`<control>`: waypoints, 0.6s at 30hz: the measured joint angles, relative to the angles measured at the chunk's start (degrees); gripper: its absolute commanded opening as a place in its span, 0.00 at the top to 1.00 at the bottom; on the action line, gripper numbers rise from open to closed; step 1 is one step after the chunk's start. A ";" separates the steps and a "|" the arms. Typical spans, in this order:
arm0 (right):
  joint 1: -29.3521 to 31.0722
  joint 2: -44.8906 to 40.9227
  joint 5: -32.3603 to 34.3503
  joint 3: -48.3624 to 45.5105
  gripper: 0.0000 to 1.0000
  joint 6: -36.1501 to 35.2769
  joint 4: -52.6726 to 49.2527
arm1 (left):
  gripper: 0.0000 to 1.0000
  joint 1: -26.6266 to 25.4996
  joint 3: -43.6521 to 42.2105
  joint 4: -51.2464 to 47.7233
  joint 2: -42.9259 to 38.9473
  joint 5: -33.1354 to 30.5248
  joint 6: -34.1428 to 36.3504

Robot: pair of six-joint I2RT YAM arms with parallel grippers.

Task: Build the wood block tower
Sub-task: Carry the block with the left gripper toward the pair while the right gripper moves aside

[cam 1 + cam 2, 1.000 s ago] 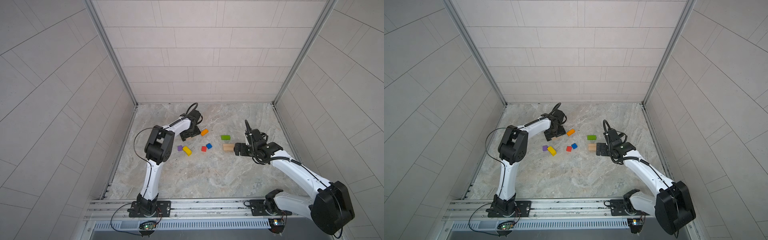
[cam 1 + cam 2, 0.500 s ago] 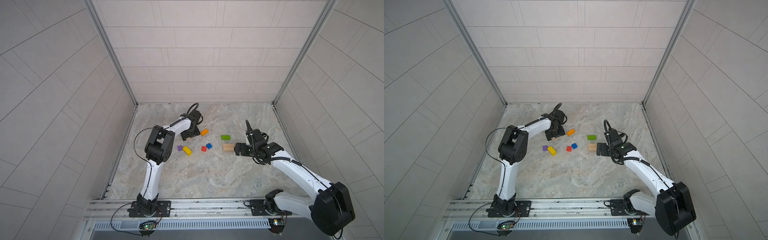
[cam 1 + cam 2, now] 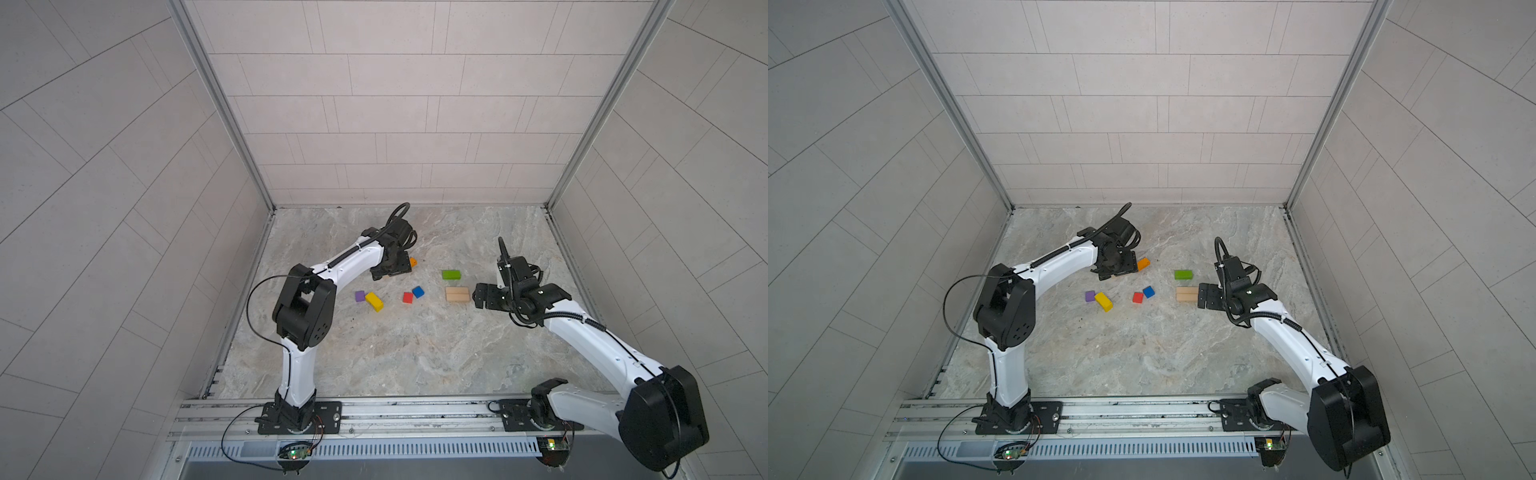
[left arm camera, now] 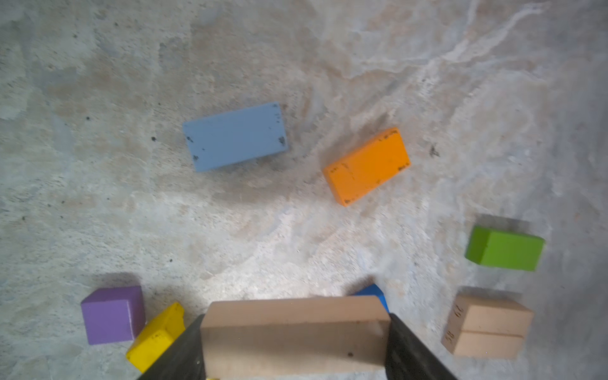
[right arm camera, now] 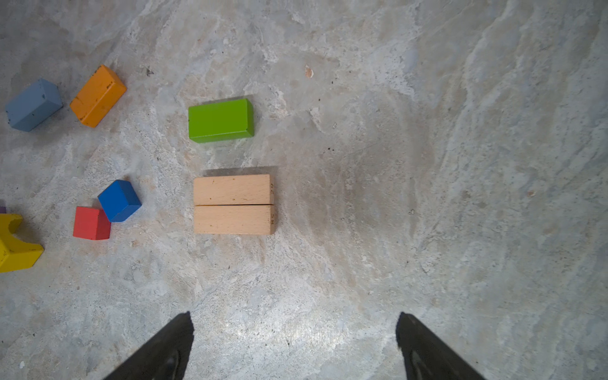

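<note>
Fingers [image 4: 182,352] of the left gripper [image 4: 294,329] clamp the ends of a plain tan wooden bar [image 4: 292,342] left of the desk's [image 3: 395,353] centre, probably to join two matching tan bars [image 3: 457,294] lying flush right of centre as the footing to build on. Right gripper's [image 5: 294,324] fingers [image 5: 171,348] stand spread and empty just beside that pair, perhaps to steady it, while coloured wooden bricks [image 3: 451,274] and cubes [image 3: 408,297] lie loose across the middle

In both top views you look steeply down from high above the front rail [image 3: 374,415], over the whole floor [image 3: 395,353], toward the back wall [image 3: 395,124]. Each wrist view faces down at the floor from close range. Both wrist views share the green brick [image 4: 505,250] and the paired tan bars [image 5: 233,204].
</note>
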 measured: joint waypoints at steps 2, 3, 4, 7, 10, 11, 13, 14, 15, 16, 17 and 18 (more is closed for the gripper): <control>-1.01 0.00 -0.48 0.00 0.03 0.04 0.00 | 0.45 -1.11 -0.55 -0.07 -1.27 0.81 0.07; -1.49 0.00 -0.72 0.00 0.03 0.07 0.00 | 0.44 -1.57 -0.66 -0.17 -1.62 1.11 0.04; -1.92 0.00 -1.01 0.00 0.03 0.04 0.00 | 0.44 -2.12 -0.96 -0.09 -1.95 1.44 0.04; -3.23 0.04 -1.95 0.00 0.03 0.00 0.00 | 0.44 -3.82 -2.54 0.09 -2.86 2.45 -0.11; -5.49 0.57 -4.96 0.00 0.03 0.02 0.09 | 0.42 -6.49 -3.58 0.50 -3.26 2.91 -0.46; -6.45 0.81 -6.16 0.00 0.03 0.04 0.22 | 0.42 -7.50 -3.89 0.85 -3.37 3.04 -0.50; -8.96 1.29 -9.22 -0.02 0.03 0.28 0.76 | 0.42 -9.81 -4.66 2.03 -3.65 3.37 -0.63; -9.79 1.36 -10.21 -0.02 0.03 0.44 1.03 | 0.42 -10.80 -5.11 2.78 -3.76 3.45 -0.68; -10.64 1.38 -11.13 -0.02 0.03 0.50 1.25 | 0.41 -11.76 -5.51 3.50 -3.78 3.65 -0.76; -11.23 1.38 -11.82 -0.02 0.03 0.63 1.40 | 0.41 -12.68 -5.90 4.13 -3.78 3.78 -0.92; -11.61 1.38 -12.41 -0.02 0.03 0.70 1.53 | 0.41 -13.53 -6.23 4.66 -3.78 3.93 -1.03; -12.04 1.38 -13.07 -0.02 0.03 0.87 1.60 | 0.41 -14.43 -6.47 4.94 -3.76 4.00 -1.18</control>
